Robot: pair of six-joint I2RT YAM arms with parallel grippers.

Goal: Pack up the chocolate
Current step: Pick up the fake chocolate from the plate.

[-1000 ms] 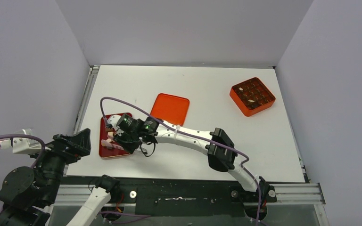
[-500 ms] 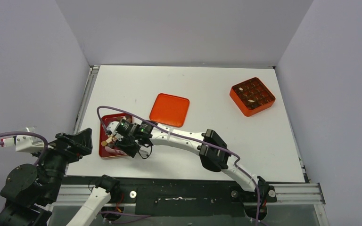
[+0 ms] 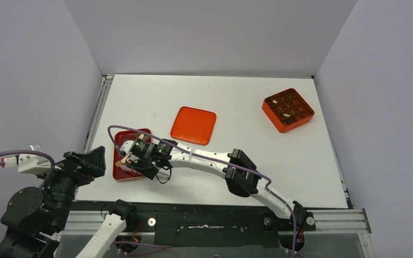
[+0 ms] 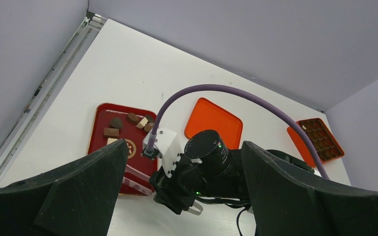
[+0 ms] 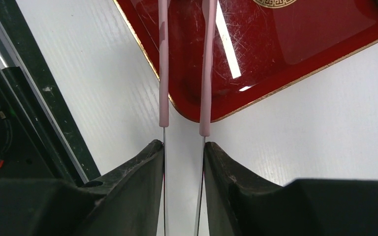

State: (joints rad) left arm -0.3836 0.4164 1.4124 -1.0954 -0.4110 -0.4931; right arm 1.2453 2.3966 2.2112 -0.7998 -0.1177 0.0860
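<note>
Sliding slightly left and nearer in the last second, the right gripper, clamped on the narrowly parted pink tongs, hangs over the red tray, probably lining up a pick among the chocolate chunks scattered toward its far end, too small to show any axis.

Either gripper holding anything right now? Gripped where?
Right gripper holds the pink tongs by their bare metal arms, behind the pink sleeves. Left gripper is open, empty.
</note>
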